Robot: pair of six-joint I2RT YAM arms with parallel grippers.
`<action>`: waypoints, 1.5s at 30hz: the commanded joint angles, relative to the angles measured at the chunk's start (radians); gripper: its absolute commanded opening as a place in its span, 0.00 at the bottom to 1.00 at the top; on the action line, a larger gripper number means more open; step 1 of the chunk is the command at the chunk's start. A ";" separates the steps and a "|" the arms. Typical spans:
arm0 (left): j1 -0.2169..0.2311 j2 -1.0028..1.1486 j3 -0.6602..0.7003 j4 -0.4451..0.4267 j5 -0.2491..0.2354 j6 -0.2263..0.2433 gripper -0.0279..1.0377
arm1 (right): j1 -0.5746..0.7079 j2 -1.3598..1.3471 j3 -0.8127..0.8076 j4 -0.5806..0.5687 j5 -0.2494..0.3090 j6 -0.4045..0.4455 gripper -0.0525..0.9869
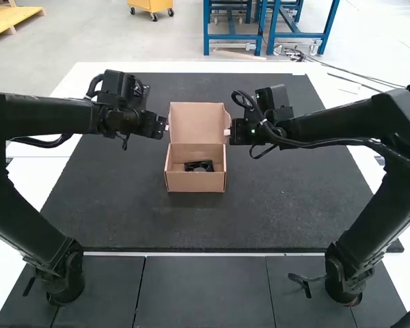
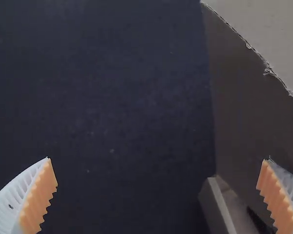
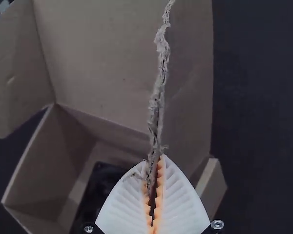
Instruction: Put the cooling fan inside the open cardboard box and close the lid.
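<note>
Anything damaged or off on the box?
Yes: the lid flap pinched by the right gripper has a frayed, ragged edge, torn rather than clean-cut. The cooling fan lies inside the cardboard box; nothing else stands out.

The cardboard box (image 1: 195, 179) stood open on the black mat (image 1: 294, 198), with the cooling fan (image 1: 198, 166) lying inside. Its lid (image 1: 198, 123) stood upright, the left pincer (image 1: 162, 127) at its left edge and the right pincer (image 1: 232, 131) at its right.
</note>
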 commanded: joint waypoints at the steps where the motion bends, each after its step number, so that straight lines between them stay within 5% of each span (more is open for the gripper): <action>1: -0.009 -0.036 -0.001 0.003 -0.007 -0.015 0.94 | 0.026 -0.018 -0.022 0.007 -0.022 0.005 0.09; 45: -0.009 -0.141 -0.116 -0.063 -0.007 -0.031 0.94 | 0.131 -0.017 -0.097 -0.002 -0.044 -0.007 0.09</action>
